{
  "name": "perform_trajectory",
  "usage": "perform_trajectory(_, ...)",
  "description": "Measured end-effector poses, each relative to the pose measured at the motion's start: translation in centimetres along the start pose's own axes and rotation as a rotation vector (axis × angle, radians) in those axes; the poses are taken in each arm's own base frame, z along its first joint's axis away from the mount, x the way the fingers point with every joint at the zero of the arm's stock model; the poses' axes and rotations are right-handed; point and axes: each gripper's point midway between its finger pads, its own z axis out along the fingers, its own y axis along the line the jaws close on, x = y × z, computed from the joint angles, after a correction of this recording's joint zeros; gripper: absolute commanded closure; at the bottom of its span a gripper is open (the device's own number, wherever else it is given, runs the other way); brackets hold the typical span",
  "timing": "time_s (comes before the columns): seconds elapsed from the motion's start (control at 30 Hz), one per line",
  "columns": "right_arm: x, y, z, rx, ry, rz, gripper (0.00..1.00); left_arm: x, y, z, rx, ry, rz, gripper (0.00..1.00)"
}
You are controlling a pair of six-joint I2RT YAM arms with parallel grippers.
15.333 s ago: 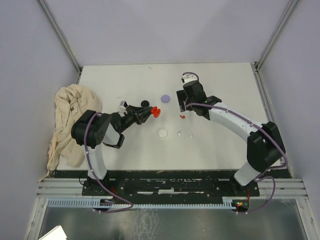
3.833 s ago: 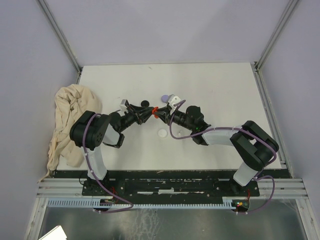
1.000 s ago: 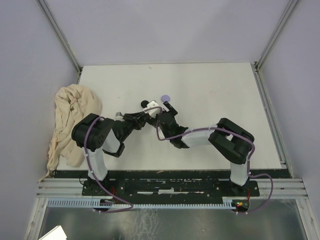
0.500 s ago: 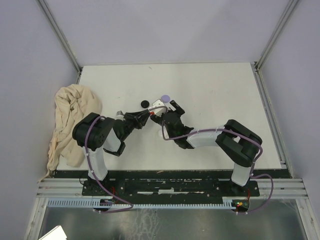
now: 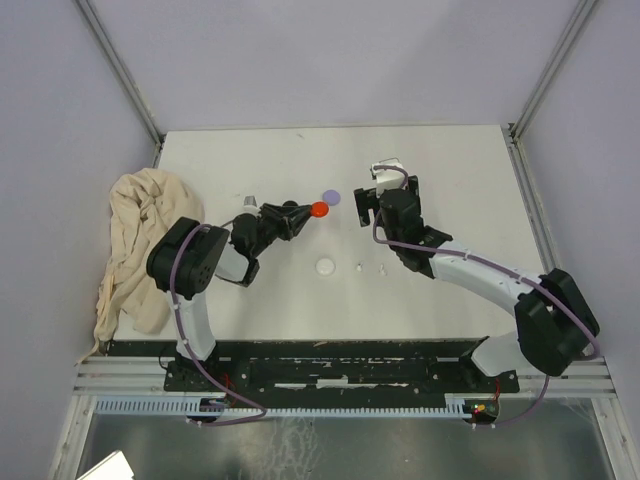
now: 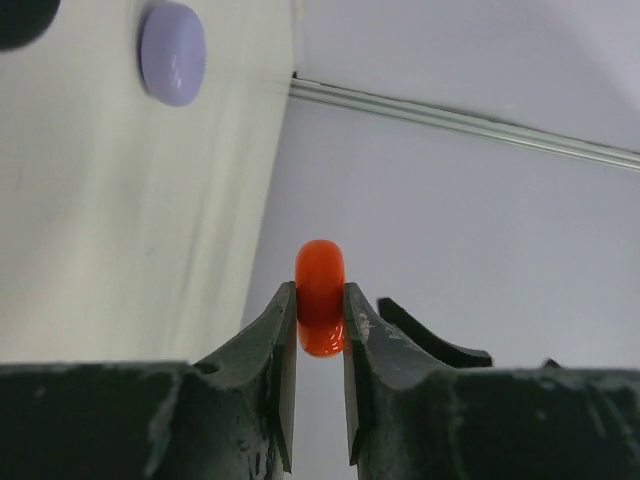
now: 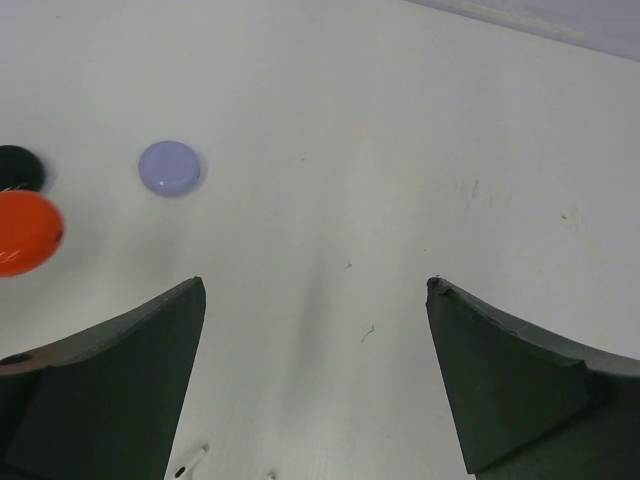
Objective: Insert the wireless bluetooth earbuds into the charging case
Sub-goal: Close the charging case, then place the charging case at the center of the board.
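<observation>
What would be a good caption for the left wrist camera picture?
Left gripper pinching a round red plastic case, seen edge-on, a lilac plastic disc lying on the white table behind.

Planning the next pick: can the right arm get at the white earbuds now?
Probably yes: the right gripper is open and empty nearby, the white earbuds lie uncovered on the table, and the left gripper, holding the red disc, is off to the side.

From above, the white earbuds on the worktop are mere specks, their stems too small to make out. In the right wrist view the black disc and red disc are both cut off by the left edge. The left wrist view catches only a sliver of the black one.
</observation>
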Motion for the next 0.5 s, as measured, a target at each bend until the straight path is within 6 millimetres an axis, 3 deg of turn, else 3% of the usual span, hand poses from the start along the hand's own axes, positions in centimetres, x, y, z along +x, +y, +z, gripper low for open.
perform_trajectory(0.13, -0.5, 0.6, -1.3, -0.059, 0.016, 0.027, 0.01, -0.7, 1.3, 1.9, -0.113, -0.005, 0.148, 0.97)
perform_trajectory(0.3, 0.9, 1.8, -1.5, -0.134, 0.102, 0.021, 0.01, -1.4, 1.2, 3.8, -0.178, 0.005, 0.282, 0.97)
perform_trajectory(0.5, 2.8, 5.4, -0.6, -0.295, 0.231, 0.009, 0.04, -1.6, 2.5, 4.9, -0.252, 0.027, 0.364, 0.97)
